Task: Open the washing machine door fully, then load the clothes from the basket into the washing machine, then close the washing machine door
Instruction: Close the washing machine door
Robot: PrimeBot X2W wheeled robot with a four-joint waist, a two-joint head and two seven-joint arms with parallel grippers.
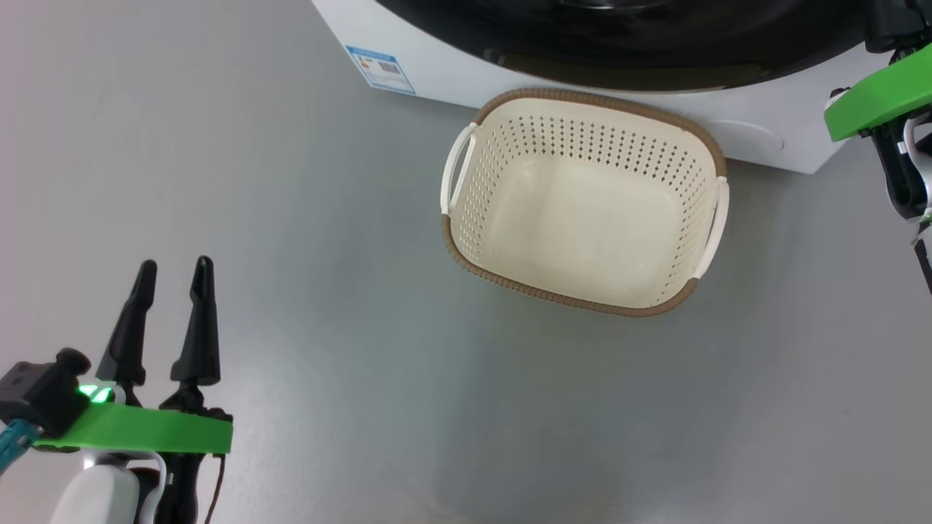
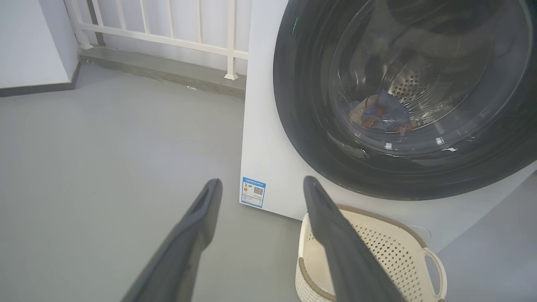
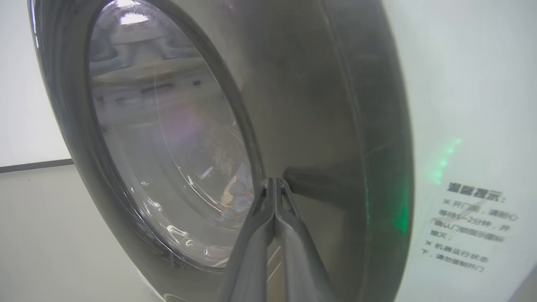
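The basket (image 1: pixel 604 98) stands on the floor against the washing machine (image 1: pixel 451 73), and its inside is bare. The washing machine door (image 2: pixel 310 138) lies flush with the white front. Through its glass I see the clothes (image 2: pixel 384 115), blue with orange patches, lying low in the steel drum. My left gripper (image 1: pixel 175 263) hovers open over the floor, left of the basket (image 2: pixel 377 247), with nothing between its fingers. My right gripper (image 3: pixel 275 180) is shut, its tips at the door's (image 3: pixel 314 84) glossy black ring beside a dark recess.
A blue label sticker (image 2: pixel 253 192) marks the machine's lower left corner. A white railing (image 2: pixel 168 33) on a low kerb runs behind the machine. My right arm's green bracket (image 1: pixel 874 102) hangs at the machine's right. Grey floor spreads left of the basket.
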